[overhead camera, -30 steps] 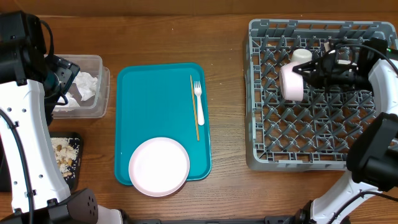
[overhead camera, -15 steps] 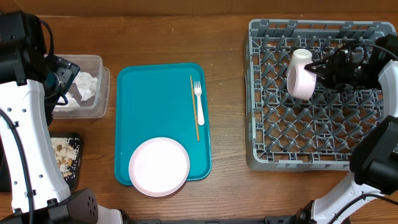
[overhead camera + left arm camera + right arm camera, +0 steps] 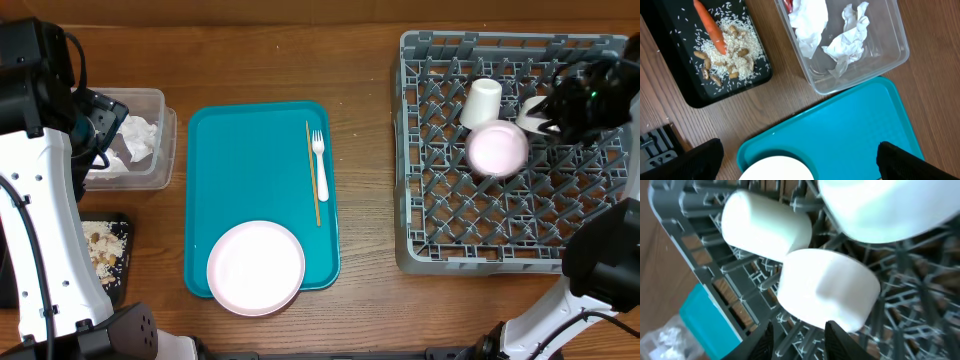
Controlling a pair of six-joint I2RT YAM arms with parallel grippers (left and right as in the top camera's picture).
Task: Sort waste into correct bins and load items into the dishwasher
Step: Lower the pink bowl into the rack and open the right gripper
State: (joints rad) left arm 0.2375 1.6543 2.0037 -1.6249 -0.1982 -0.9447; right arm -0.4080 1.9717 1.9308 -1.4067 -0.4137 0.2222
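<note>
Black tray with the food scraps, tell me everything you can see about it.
It is a shallow, flat black rectangular tray with rounded corners and a low rim, seemingly matte plastic. It lies flat on the wooden table, beside the clear tub but not touching it, and apart from the teal tray. Inside lie an orange carrot piece, a heap of white rice with loose grains scattered around, and several beige nuts. Overhead, the left arm hides part of it.

Place: robot test bench staged for kitchen clean-up.
Surface: plain wooden table [image 3: 360,60].
Under right pincer [image 3: 540,115]: grey dish rack [image 3: 500,240].
Before left pincer [image 3: 802,162]: teal tray [image 3: 850,125], clear tub [image 3: 890,55] of napkins.
</note>
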